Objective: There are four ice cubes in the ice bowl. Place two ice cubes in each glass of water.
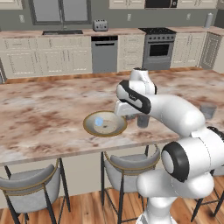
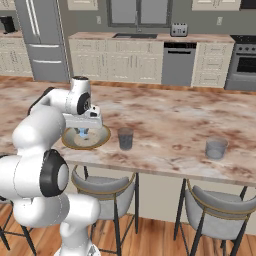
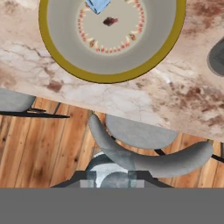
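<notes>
The gripper point(image 3: 112, 180) is hanging above the bowl point(image 1: 89, 127), on the side toward the near glass point(image 1: 143, 120), so it is probably carrying a cube across. Doing this well is meaning keeping level, centring over that narrow glass and lowering close to its rim before releasing; the far glass point(image 1: 208, 110) is standing well apart. The fingers are sitting almost closed, pinching a pale translucent block point(image 3: 112, 175), seemingly ice; one blue cube point(image 1: 99, 121) is lying in the bowl
</notes>
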Motion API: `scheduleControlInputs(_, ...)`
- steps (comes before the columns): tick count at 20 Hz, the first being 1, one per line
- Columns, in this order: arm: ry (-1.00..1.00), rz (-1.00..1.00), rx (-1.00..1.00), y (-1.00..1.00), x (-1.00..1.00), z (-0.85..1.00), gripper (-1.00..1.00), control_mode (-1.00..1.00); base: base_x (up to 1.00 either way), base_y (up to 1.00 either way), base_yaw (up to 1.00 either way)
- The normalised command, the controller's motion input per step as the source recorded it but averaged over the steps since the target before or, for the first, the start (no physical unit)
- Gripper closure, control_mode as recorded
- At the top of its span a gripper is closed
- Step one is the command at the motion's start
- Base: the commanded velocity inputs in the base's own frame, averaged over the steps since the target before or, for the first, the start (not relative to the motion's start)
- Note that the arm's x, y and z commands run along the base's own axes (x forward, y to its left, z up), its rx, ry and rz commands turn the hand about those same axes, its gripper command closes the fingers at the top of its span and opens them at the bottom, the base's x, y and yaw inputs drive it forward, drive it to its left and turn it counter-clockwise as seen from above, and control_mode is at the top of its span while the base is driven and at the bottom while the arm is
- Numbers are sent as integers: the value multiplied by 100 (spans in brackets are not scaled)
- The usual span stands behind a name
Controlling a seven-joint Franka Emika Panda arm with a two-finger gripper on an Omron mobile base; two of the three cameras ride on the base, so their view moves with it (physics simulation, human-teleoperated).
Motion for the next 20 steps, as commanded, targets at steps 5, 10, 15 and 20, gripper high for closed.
scheduleControlInputs(5, 0, 0, 0, 0, 0, 0, 100, 100, 0, 0, 0)
scheduleControlInputs(10, 0, 0, 0, 0, 0, 0, 100, 100, 0, 0, 0)
scheduleControlInputs(15, 0, 0, 0, 0, 0, 0, 100, 100, -12, -10, -2)
scheduleControlInputs(20, 0, 0, 0, 0, 0, 0, 100, 100, -7, -97, -11)
